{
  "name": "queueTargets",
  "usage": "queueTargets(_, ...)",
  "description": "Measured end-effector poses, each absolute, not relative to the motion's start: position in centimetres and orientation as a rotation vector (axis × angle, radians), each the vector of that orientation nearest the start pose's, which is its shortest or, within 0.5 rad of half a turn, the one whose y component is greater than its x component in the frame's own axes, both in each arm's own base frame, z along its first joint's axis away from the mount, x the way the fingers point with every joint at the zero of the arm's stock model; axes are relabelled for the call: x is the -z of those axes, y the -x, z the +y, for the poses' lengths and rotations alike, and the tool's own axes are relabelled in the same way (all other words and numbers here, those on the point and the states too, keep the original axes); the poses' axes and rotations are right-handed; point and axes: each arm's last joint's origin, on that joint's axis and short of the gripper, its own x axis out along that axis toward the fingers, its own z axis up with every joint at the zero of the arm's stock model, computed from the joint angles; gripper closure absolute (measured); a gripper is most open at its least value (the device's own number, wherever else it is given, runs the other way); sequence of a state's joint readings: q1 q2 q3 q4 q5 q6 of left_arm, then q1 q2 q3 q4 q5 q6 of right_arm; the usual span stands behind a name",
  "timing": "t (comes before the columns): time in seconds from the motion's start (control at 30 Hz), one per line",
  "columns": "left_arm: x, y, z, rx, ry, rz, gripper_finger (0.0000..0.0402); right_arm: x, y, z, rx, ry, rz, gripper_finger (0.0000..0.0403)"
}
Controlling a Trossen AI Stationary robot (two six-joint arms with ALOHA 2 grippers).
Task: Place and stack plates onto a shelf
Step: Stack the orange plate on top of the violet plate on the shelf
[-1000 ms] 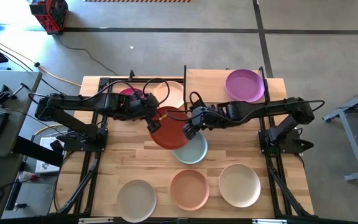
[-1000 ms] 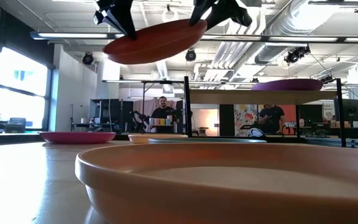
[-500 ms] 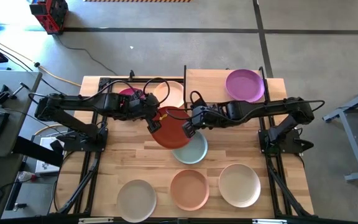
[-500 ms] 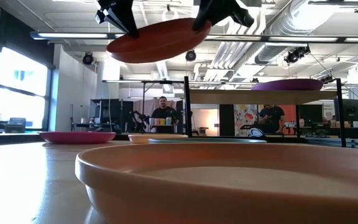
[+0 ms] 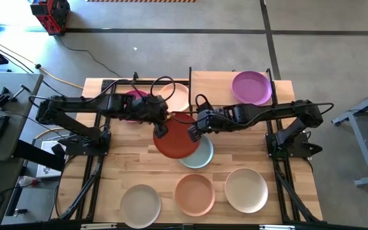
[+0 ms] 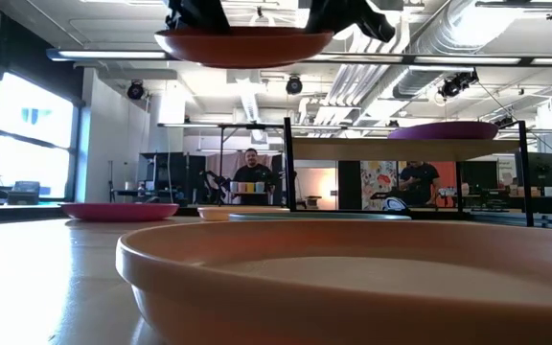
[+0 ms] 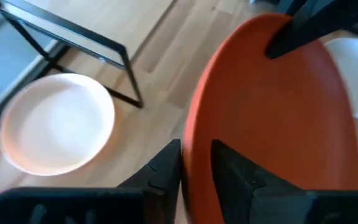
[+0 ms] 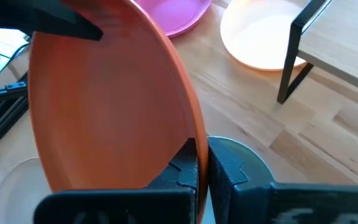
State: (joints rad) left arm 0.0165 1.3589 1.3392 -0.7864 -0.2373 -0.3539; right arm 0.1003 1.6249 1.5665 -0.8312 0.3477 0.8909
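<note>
An orange-red plate (image 5: 177, 135) hangs level, high above the table's middle, between my two grippers. My right gripper (image 5: 195, 134) is shut on its right rim. At the plate's left rim my left gripper (image 7: 196, 165) is open, one finger on either side of the rim. Below the held plate a pale teal plate (image 5: 202, 156) lies on the table. A purple plate (image 5: 252, 87) sits on the shelf (image 5: 213, 86) at the far right. A cream plate (image 5: 177, 96) and a magenta plate (image 5: 131, 97), partly hidden by the left arm, lie on the table left of the shelf. My left gripper has the plate's left rim (image 7: 194, 140) in the gap between its fingers (image 7: 166, 165); whether they touch it I cannot tell. My right gripper pinches the plate's right rim (image 8: 197, 134), one finger (image 8: 185, 163) on the hollow top face and one on the underside. It comes slanting down from the table's right. The plate sits level and lifted clear (image 6: 242, 43).
Beige (image 5: 140, 204), salmon (image 5: 195, 193) and off-white (image 5: 246, 189) plates lie in a row along the table's near edge. The shelf's black posts (image 7: 129, 74) stand beside the cream plate. People show in the room behind the table.
My right gripper has shut on the plate's right rim. The plate, tilted with its left side low a second ago, now hangs level. My left gripper has tipped at the wrist while staying at the left rim.
</note>
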Motion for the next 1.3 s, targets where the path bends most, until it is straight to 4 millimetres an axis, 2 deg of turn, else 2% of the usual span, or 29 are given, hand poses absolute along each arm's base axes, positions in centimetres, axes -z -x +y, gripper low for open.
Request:
queueTargets(0.13,-35.3,-27.2,1.6,-0.332,0.292,0.732,0.0308,-33.9,-34.0,2.5,0.588,-0.634,0.713,0.0403)
queueTargets(0.3,-36.9,-25.6,2.1,-0.329,0.277,0.666,0.0308,-33.9,-33.4,2.5,0.602,-0.640,0.745,0.0403)
queueTargets(0.43,-38.4,-24.1,2.6,-0.339,0.265,0.588,0.0310,-34.0,-32.6,2.4,0.626,-0.631,0.787,0.0403)
queueTargets(0.67,-39.3,-22.7,3.1,-0.344,0.214,0.559,0.0311,-34.0,-30.6,1.4,0.680,-0.577,0.917,0.0403)
queueTargets(0.93,-39.2,-22.5,4.0,-0.368,0.166,0.572,0.0311,-35.5,-27.2,-1.5,0.781,-0.565,1.001,0.0403)
queueTargets(1.17,-39.4,-22.0,5.5,-0.421,0.135,0.570,0.0311,-37.7,-23.8,-5.3,0.829,-0.551,0.943,0.0403)
queueTargets(1.3,-39.5,-21.7,6.7,-0.454,0.095,0.570,0.0311,-37.5,-20.9,-7.5,0.907,-0.600,0.886,0.0403)
